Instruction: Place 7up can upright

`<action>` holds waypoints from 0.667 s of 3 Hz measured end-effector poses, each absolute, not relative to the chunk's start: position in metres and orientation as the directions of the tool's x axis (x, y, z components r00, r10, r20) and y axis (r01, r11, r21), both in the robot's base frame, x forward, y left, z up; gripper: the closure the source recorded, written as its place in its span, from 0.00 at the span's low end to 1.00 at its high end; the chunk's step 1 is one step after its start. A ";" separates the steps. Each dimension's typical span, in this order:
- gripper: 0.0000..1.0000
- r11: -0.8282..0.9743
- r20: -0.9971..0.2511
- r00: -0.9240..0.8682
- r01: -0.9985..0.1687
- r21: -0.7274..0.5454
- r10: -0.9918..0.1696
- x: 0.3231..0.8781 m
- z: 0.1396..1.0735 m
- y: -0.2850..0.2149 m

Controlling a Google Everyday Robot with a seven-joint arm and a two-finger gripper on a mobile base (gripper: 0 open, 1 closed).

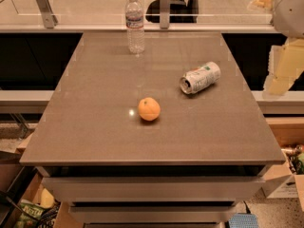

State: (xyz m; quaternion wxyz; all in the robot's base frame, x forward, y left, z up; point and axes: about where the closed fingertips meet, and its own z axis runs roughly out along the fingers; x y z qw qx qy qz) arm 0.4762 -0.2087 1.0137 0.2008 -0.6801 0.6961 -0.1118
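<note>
A flat grey-brown table top (95,127) fills the middle of the camera view. Toward its far edge, left of centre, a tall clear plastic water bottle (135,23) with a white cap is seen standing upright. Nearer the middle of the surface, a round orange fruit (149,109) is seen resting, well apart from the bottle.

To the right of the fruit and a little farther back lies the small silvery-white and green aluminium 7up can (200,78). It is tipped on its side on the right half of the table, with one silver end turned toward the near left and its body angled away to the far right. It is touched by nothing and is set apart from both the fruit and the bottle.

At the right edge of the view, beyond the side of the table and raised above its level, the cream-coloured gripper (280,68) is seen below a rounded pale-grey part of the arm. It is well apart from the can. It is fully open, and nothing is seen to be held in it.

The task is judged to be at its very start: the can has not been approached, grasped or lifted. The reach across to the can, the grasp, the turn to vertical and the release on its base are all left to be done.
</note>
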 end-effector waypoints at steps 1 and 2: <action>0.00 -0.033 -0.066 0.068 -0.902 -0.430 -0.995 0.496 1.008 -0.208; 0.00 -0.105 -0.014 0.122 -0.902 -0.419 -0.992 0.517 0.999 -0.205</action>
